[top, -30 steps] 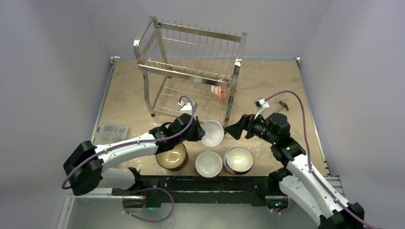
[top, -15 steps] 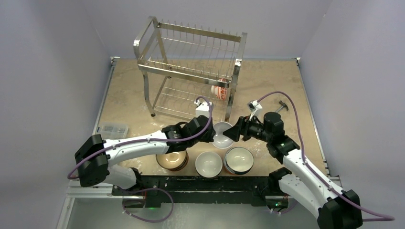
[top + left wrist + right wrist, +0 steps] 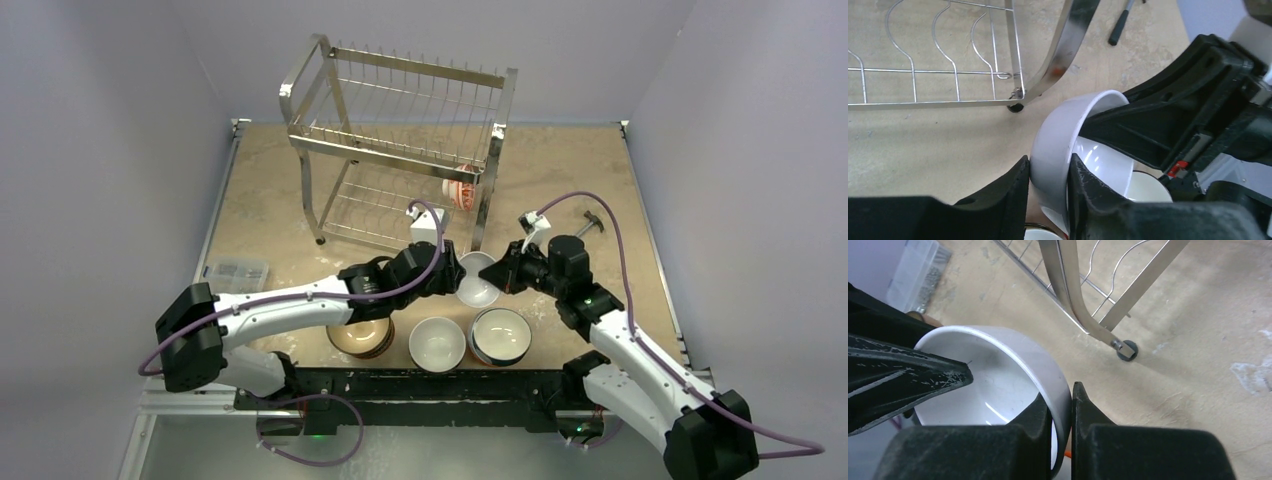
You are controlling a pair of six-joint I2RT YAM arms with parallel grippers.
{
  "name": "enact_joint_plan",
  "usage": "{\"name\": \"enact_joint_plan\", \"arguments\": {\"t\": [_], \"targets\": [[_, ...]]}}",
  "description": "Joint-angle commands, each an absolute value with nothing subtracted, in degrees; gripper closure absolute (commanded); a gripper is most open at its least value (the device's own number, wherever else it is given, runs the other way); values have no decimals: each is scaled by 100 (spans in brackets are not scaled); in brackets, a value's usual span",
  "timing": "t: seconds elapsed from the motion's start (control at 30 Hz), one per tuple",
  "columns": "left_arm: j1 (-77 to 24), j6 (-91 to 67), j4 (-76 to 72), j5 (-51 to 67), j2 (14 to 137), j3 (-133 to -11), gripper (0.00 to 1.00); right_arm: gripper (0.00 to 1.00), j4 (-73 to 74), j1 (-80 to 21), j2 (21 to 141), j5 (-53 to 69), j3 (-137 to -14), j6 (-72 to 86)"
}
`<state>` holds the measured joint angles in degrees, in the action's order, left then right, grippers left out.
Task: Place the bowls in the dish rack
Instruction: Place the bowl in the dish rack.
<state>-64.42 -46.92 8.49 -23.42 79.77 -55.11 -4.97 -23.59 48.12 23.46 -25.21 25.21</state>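
A white bowl [image 3: 477,283] hangs tilted above the table between my two grippers, in front of the dish rack [image 3: 400,140]. My right gripper [image 3: 498,280] is shut on its rim [image 3: 998,375], one finger inside and one outside [image 3: 1061,391]. My left gripper [image 3: 455,275] straddles the opposite wall [image 3: 1053,155] with its jaws slightly parted [image 3: 1048,159]. A red-patterned bowl [image 3: 462,190] stands in the rack's lower tier. On the table near my bases sit a brown bowl stack [image 3: 360,330], a white bowl [image 3: 437,342] and a blue-and-white bowl [image 3: 500,335].
The rack's front right leg and foot [image 3: 1125,349] stand just behind the held bowl. A clear plastic box [image 3: 232,272] lies at the left edge. A black-handled tool [image 3: 590,222] lies at the right. Purple cables loop over both wrists.
My left arm carried the white bowl right to the right gripper. The right gripper came in and shut on the rim. The left jaws have loosened.
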Motion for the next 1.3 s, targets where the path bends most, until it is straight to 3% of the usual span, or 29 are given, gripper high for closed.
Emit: {"name": "enact_joint_plan", "arguments": {"t": [0.0, 0.13, 0.37, 0.53, 1.1, 1.27], "targets": [[-6364, -4576, 438, -2267, 7598, -5124, 70, 100, -744, -2331, 4654, 3173, -2669, 2730], [-6363, -4686, 205, -2217, 7462, -4925, 41, 100, -689, -2337, 4622, 3158, -2689, 2715], [-6360, -4889, -201, -2197, 7239, -4633, 7, 100, -599, -2337, 4572, 3151, -2698, 2681], [-6315, -4913, -391, -2059, 7033, -4474, 1, 100, -563, -2332, 4543, 3081, -2664, 2690], [-5014, -6005, -3540, 610, 5848, -2386, 1, 100, -925, -2330, 4652, 3165, -2697, 2841], [-5010, -6089, -3622, 858, 5850, -2272, 1, 100, -1327, -2334, 4671, 3369, -2634, 3092]]}}
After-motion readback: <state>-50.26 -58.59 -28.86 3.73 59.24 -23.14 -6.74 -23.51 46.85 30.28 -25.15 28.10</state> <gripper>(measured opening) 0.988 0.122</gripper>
